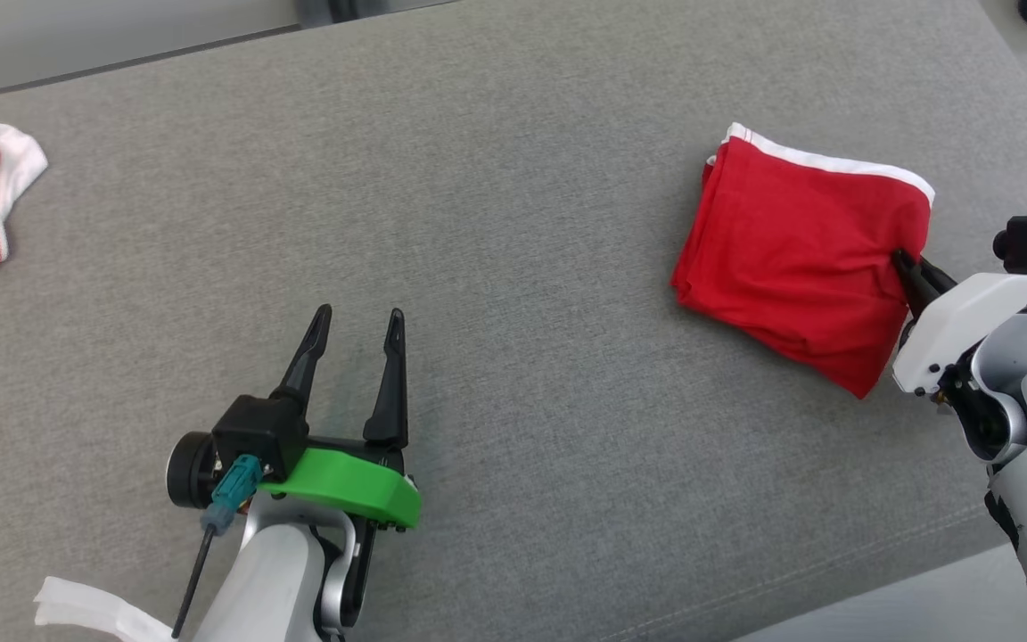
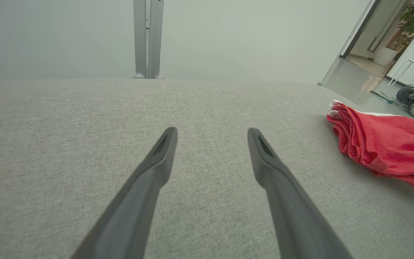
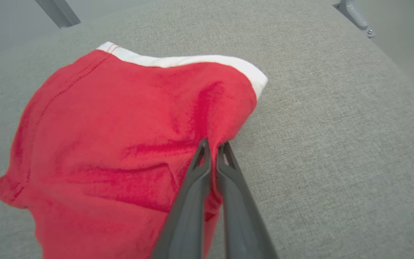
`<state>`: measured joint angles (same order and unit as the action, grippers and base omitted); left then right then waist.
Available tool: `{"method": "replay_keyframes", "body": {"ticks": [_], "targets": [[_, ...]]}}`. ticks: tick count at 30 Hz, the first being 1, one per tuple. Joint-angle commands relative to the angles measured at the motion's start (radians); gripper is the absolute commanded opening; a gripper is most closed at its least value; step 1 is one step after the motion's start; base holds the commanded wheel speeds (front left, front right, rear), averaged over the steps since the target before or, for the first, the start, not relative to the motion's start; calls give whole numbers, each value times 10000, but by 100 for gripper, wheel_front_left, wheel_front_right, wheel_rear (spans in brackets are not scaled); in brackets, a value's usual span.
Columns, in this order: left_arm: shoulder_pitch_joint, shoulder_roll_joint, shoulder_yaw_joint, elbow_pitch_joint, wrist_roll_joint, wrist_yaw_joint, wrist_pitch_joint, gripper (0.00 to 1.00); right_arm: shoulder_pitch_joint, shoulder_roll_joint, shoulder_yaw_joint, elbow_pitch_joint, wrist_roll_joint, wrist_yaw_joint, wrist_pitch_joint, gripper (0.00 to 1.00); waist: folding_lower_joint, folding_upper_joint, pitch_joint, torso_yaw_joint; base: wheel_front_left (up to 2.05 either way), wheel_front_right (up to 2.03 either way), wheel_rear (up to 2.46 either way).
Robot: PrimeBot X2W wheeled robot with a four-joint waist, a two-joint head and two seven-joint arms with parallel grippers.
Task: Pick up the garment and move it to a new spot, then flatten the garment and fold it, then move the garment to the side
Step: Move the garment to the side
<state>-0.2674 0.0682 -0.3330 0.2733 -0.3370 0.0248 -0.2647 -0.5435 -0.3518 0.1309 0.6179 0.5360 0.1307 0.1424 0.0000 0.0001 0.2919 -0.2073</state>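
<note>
Head view: folded red garment [image 1: 790,250], white-trimmed, on right part of grey fabric surface [image 1: 513,178]. Judged light, soft, limp; layers may slip apart, so pinch all layers at edge. Pose: right gripper [image 3: 212,145] clenched on garment's right edge, fingers low, slanted; left gripper [image 1: 360,321] released, well apart, idle.

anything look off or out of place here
Nothing damaged or spilled. The folded red garment puckers where the right gripper pinches its edge, and a loose white strip lies beside the left forearm.
</note>
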Motion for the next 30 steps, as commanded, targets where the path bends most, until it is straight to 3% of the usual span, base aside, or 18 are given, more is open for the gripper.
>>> {"method": "replay_keyframes", "body": {"ticks": [1,11,20,30], "targets": [[-181,86,-19,36,97,-37,40,100,-227,47,-6,91,-99,1,-231,0,0,-1,481,-689,0,0,0],[-305,240,28,-99,51,105,49,100,-1266,-378,291,1055,-709,1,-763,0,0,-1,646,90,0,0,0],[-317,331,101,-432,6,260,32,100,-2779,-1671,155,2275,-1564,0,-619,0,0,-1,1059,1227,0,0,0],[-172,435,86,-718,0,372,31,100,-3782,-2737,-708,3605,-2822,0,-852,0,0,-1,1495,1762,0,0,0]]}}
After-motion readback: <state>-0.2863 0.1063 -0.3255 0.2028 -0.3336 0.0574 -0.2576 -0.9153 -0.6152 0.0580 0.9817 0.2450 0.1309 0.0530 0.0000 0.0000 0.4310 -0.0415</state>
